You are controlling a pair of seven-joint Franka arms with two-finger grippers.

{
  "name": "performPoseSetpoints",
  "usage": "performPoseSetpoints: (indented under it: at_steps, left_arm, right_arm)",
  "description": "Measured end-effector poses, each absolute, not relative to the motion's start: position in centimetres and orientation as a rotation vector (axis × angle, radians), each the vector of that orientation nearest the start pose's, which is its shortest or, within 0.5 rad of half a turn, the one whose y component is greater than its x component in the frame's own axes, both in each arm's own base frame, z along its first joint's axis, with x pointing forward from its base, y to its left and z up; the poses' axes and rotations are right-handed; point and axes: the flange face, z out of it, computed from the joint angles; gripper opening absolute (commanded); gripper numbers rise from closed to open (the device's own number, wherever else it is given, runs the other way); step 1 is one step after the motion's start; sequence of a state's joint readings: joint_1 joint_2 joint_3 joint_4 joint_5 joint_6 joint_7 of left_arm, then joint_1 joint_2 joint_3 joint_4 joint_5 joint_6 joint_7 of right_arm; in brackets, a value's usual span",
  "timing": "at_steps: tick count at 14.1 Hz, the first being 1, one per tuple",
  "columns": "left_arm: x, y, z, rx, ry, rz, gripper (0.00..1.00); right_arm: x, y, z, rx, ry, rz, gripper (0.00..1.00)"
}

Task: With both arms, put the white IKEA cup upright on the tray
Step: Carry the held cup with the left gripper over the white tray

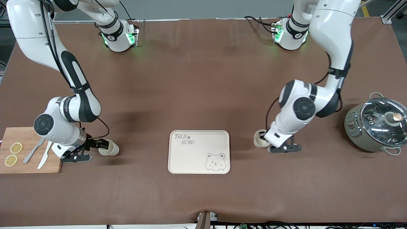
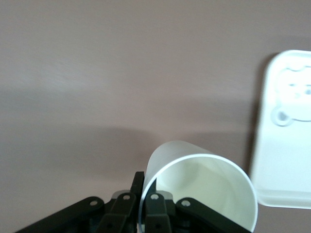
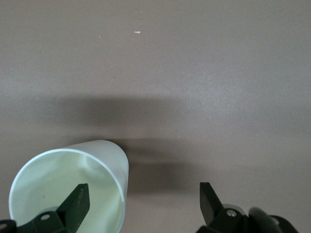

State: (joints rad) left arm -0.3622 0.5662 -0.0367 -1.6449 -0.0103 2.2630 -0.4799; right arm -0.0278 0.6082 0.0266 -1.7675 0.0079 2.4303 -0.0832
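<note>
Two white cups are in view. One cup (image 1: pixel 109 149) stands upright between the cream tray (image 1: pixel 190 159) and the wooden board, mouth up at my right gripper (image 1: pixel 99 145). That gripper is open, with one finger inside the cup's mouth (image 3: pixel 68 189) and the other well outside it; its midpoint (image 3: pixel 143 196) is over bare table. The second cup (image 1: pixel 260 140) sits at the tray's other end, toward the left arm. My left gripper (image 1: pixel 264 136) is shut on its rim (image 2: pixel 194 189), with one finger inside and one outside (image 2: pixel 146 187). The tray's edge shows in the left wrist view (image 2: pixel 284 145).
A wooden cutting board (image 1: pixel 28 167) with lemon slices (image 1: pixel 16 148) and cutlery (image 1: pixel 44 156) lies at the right arm's end. A pot with a glass lid (image 1: pixel 378 124) stands at the left arm's end. The brown table mat (image 1: pixel 203 95) covers the table.
</note>
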Motion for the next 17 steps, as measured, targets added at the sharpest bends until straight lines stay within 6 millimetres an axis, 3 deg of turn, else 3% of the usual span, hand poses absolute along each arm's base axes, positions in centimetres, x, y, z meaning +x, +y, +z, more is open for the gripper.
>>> performPoseSetpoints:
  at_steps: [5,10,14,15,17]
  left_arm:
    - [62.7,-35.2,28.1,-3.171,-0.281,-0.023,0.00]
    - [61.9,-40.3,25.5,-3.130,-0.339,-0.070,0.00]
    - [62.7,-42.2,24.0,-3.127,-0.366,-0.109,0.00]
    - [62.8,-42.5,23.8,-3.130,-0.370,-0.118,0.00]
    - [63.1,-43.3,23.0,-3.138,-0.387,-0.138,0.00]
  right_arm:
    - [66.8,0.1,22.4,-3.120,-0.118,-0.091,1.00]
    - [66.8,1.0,22.4,-3.118,-0.140,-0.096,0.49]
    - [66.8,1.1,22.4,-3.118,-0.142,-0.098,0.09]
    - [66.8,1.1,22.5,-3.118,-0.142,-0.098,0.03]
    - [66.9,1.1,22.5,-3.118,-0.143,-0.100,0.01]
